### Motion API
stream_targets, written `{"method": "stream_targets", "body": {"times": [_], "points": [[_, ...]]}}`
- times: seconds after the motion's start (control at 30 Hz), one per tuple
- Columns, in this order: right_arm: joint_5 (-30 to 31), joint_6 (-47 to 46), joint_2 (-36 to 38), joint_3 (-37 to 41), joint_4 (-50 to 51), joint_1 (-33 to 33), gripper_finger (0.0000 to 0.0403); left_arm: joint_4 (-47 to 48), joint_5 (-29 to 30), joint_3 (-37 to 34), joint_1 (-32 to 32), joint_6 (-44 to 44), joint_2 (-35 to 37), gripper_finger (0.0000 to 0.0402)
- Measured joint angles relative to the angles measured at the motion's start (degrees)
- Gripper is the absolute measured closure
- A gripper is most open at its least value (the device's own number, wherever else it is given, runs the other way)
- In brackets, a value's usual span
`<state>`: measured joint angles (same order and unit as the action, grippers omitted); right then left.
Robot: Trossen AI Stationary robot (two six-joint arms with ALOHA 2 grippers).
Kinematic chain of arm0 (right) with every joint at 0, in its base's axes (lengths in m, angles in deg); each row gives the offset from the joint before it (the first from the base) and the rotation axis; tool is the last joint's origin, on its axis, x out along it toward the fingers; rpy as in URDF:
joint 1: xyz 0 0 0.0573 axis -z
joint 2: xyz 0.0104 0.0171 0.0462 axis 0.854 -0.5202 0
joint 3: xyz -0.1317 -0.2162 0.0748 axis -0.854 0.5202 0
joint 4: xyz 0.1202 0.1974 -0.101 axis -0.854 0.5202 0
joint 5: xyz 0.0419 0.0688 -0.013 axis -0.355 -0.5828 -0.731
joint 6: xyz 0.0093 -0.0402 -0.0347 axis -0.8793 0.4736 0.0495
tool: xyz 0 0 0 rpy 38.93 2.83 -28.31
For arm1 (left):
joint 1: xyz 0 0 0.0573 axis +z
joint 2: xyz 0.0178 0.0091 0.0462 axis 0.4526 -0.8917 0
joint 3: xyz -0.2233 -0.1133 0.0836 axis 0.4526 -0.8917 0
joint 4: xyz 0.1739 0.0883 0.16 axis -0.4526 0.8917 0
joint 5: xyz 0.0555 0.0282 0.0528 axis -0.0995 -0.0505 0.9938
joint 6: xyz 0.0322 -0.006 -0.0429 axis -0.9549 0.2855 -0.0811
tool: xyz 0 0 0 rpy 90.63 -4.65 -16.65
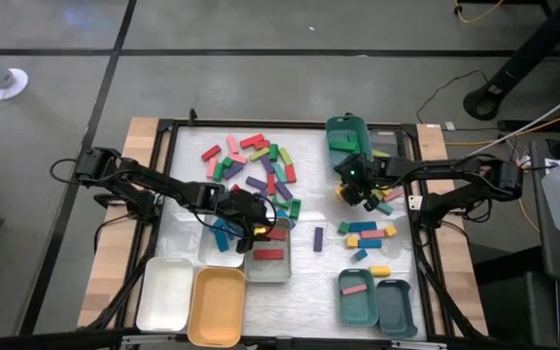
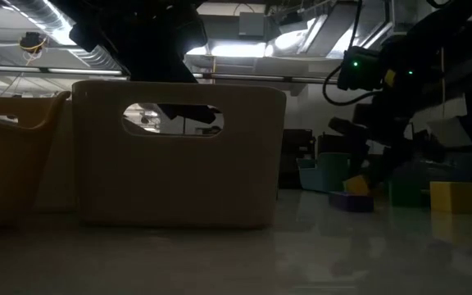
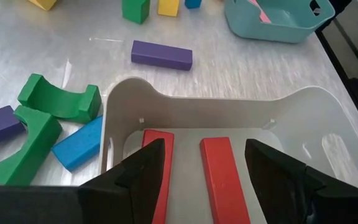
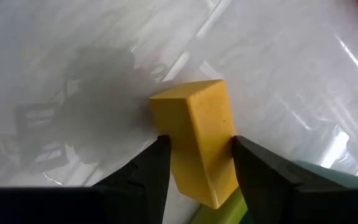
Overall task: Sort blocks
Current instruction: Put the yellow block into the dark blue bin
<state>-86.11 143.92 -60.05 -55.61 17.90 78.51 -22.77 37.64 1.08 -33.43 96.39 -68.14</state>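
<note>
right wrist view shows you the right gripper pinching a yellow block between its two fingers, the block lifted clear of the shiny table, with a lime block just under it at the bottom edge. the grip sits low on the yellow block and most of its length sticks out past the fingers, so you risk it pivoting or slipping out if you swing the arm fast. in the high view that gripper hangs right of centre, well apart from the trays along the lower edge, so the carry is long.

left wrist view shows the left gripper with fingers spread wide and holding nothing, poised over the grey tray, where two red blocks lie side by side. if you drop lower here, the spread fingers could catch the tray wall and shove it into the blue block and green arch pieces just beside it.

the main pile of blocks lies in the upper middle of the high view, still mixed. both arms crossing the centre together could collide.
</note>
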Motion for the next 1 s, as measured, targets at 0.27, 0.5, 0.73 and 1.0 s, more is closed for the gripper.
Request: {"method": "stream_targets", "body": {"times": [0.27,0.5,0.73,1.0], "points": [[-0.38,-1.59,2.40,0.25,1.20,0.00,0.0233,0.01,0.00,0.00,0.00,0.50,0.00,0.0190],[-0.66,-1.66,2.67,0.25,0.83,0.00,0.0233,0.00,0.01,0.00,0.00,0.53,0.01,0.0190],[-0.82,-1.59,1.50,0.23,-0.60,0.00,0.0233,0.00,0.02,-0.02,0.00,-0.06,0.02,0.0190],[-0.77,-2.28,-3.23,-0.12,-1.46,0.04,0.0232,-0.02,0.00,0.00,0.00,0.40,0.02,0.0190]]}}
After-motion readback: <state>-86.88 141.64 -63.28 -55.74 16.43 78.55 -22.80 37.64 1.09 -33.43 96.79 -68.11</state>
